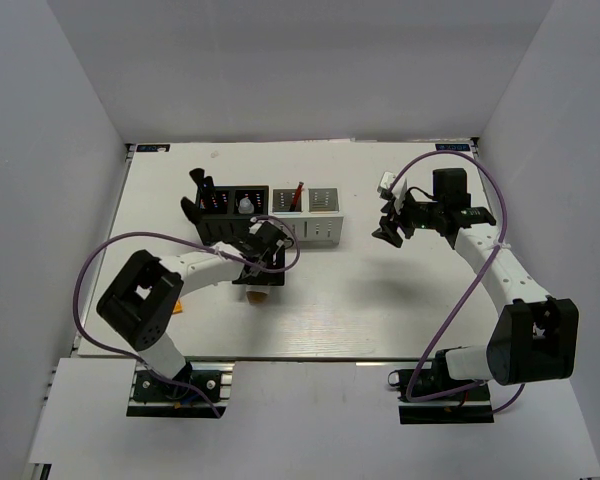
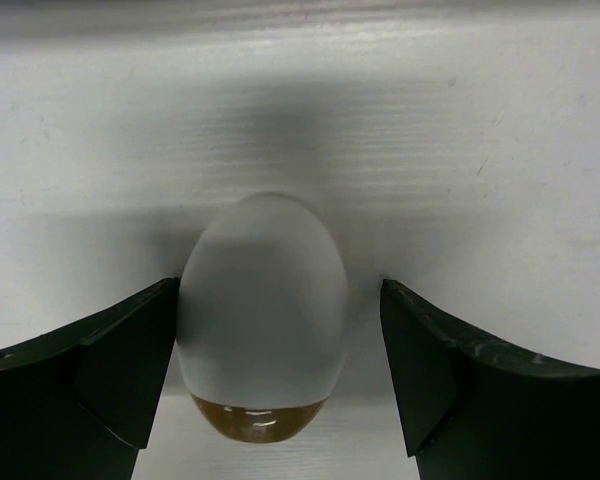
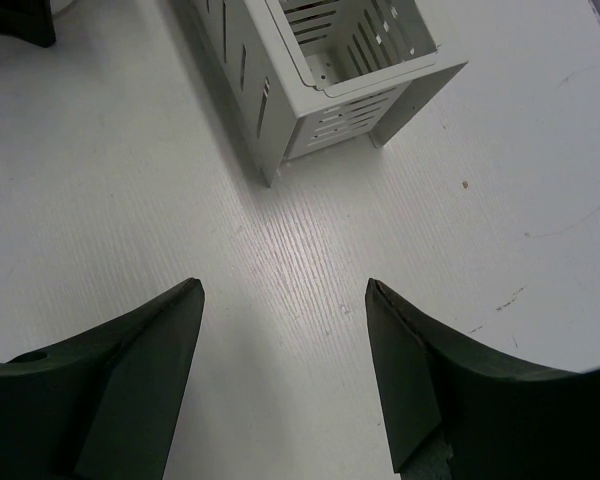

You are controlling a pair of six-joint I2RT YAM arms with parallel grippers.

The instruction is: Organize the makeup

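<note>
A white egg-shaped sponge [image 2: 265,300] with an amber base lies on the table between the jaws of my left gripper [image 2: 278,288]. The gripper is open: its left finger [image 2: 130,350] rests against the sponge and its right finger [image 2: 430,360] stands apart from it. From above, the left gripper [image 1: 261,262] points down just in front of the black organizer [image 1: 223,215], with the sponge [image 1: 261,294] under it. Black brushes [image 1: 202,188] and a small clear bottle [image 1: 245,205] stand in that box. A red-and-black stick [image 1: 296,195] stands in the white organizer [image 1: 317,222]. My right gripper [image 1: 390,230] hangs open and holds nothing.
A small orange tube [image 1: 178,306] lies by the left arm's elbow. The right wrist view has the white slotted organizer [image 3: 330,90] ahead of the open right gripper [image 3: 283,300], above bare table. Grey walls enclose the table on three sides.
</note>
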